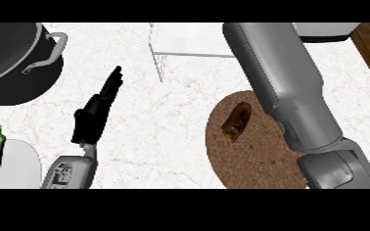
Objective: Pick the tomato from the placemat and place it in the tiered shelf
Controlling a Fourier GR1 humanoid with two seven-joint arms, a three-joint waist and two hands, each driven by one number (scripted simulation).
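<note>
White marbled counter (pixel 166 127) fills the view.

Right forearm (pixel 282 78): big grey link that comes in at the lower right and runs diagonally up and left. It crosses the right edge of the placemat and leaves at the top edge, just beside the tiered shelf. The right hand is outside the view, so its state can't be told.

Placemat (pixel 249 161): round, brown, lower right of centre, flat on the counter, with its right side covered by the forearm.

Pot (pixel 18 54): dark, in the top left corner, cut by the view's edge. Its grey loop handle (pixel 49 54) is on the right side.

Tiered shelf (pixel 189 41): pale, top centre. One flat level and a thin leg running down onto the counter are visible.

Plate (pixel 20 166): white, lower left, cut by the edge.

Left hand (pixel 92 120): black, left of centre, over bare counter. The fingers are straight and together, pointing up the view, and it holds nothing. It sits between the pot and the placemat, apart from both.

Item on the placemat (pixel 237 121): small, elongated, dark brown with a yellowish patch. It lies tilted on the mat's upper left part, just beside the forearm. It doesn't read as a tomato.

Where the tomato is can't be told from this view.
</note>
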